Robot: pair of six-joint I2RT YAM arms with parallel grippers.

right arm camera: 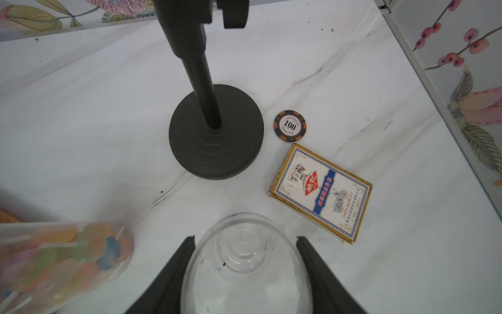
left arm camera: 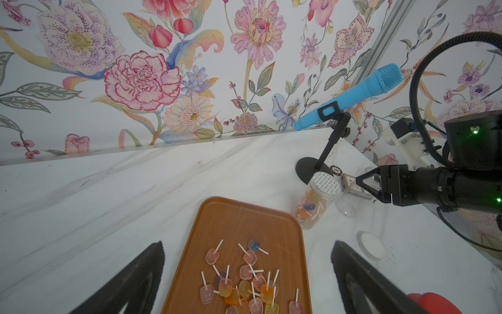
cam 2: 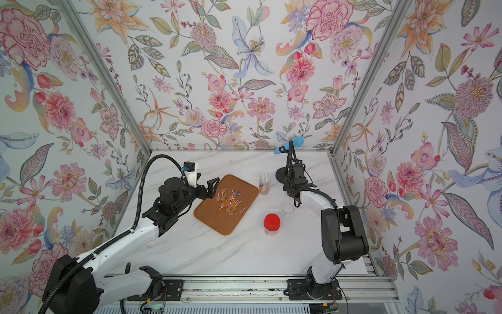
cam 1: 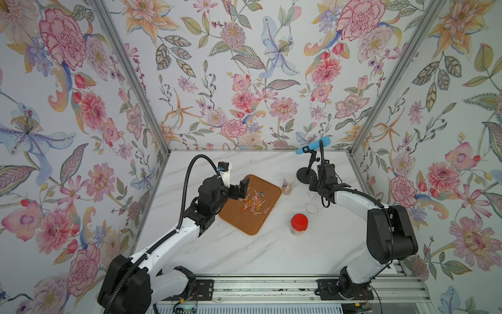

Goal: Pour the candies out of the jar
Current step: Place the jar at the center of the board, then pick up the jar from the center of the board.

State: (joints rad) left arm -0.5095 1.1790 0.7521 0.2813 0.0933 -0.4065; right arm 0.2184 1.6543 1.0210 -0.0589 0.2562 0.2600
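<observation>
Floral wallpaper is wrapping all three walls, and a white marble bench (cam 1: pixel 271 252) is carrying everything. A brown tray (cam 1: pixel 244 223) is lying cornerwise around the middle of the bench. The candies (cam 1: pixel 254 203) are sitting in a loose heap on its far half: orange, pink, yellow and a bit of blue, with white sticks pointing every way. The left fingers (left arm camera: pixel 152 258) are hanging wide apart over the tray's far left edge, holding nothing, and the heap is showing between them in the left wrist view.

Over toward the far right corner of the bench, the right fingers (right arm camera: pixel 173 274) are standing either side of the empty clear jar (right arm camera: pixel 244 271), right up against its walls. Honestly I can't tell if they're squeezing it or just flanking it. A card pack (right arm camera: pixel 322 193) and a poker chip (right arm camera: pixel 289 126) are lying near that jar. They're next to the round black base (right arm camera: pixel 216 133) of the stand that's holding up a blue microphone (cam 1: pixel 313 146).

A second jar (cam 1: pixel 288 185) with a sealed top and more lollipops inside is standing just off the tray's right-hand corner. A red-lidded jar (cam 1: pixel 298 223) is sitting nearer the front edge, right of the tray. A loose pale lid (left arm camera: pixel 371 244) is lying between it and the right arm.
</observation>
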